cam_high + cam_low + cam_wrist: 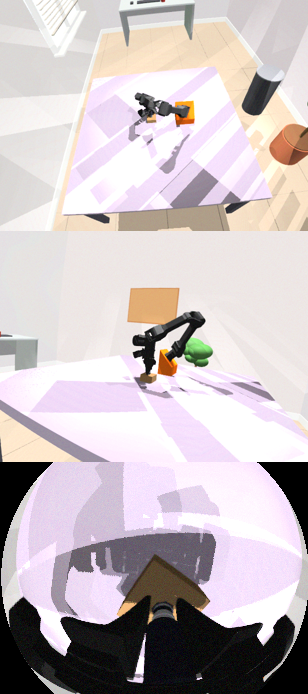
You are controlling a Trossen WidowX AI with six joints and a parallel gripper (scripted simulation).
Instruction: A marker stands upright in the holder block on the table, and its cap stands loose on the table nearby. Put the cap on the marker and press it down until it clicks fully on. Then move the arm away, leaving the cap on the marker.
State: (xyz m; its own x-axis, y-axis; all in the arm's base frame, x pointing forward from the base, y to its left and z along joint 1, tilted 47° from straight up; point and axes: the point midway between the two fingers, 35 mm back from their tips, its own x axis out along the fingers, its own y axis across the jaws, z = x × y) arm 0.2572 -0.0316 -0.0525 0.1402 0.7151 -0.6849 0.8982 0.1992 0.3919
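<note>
The tan holder block (151,120) (147,379) (160,582) stands on the table. My gripper (148,373) (164,604) points down just above it and is shut on the dark cap (168,644). In the wrist view the cap runs upright between the fingers, in line with the marker (162,611). Only a short grey, ringed part of the marker shows, between the cap and the block. The fingers hide the sides of the cap. How far down the cap sits on the marker cannot be told. In the top view the arm covers most of the grip.
An orange wedge-shaped stand (185,120) (166,366) is under the arm's base, close beside the holder block on the table (104,154) (99,430). A side table, a dark bin and a potted plant stand away from the table.
</note>
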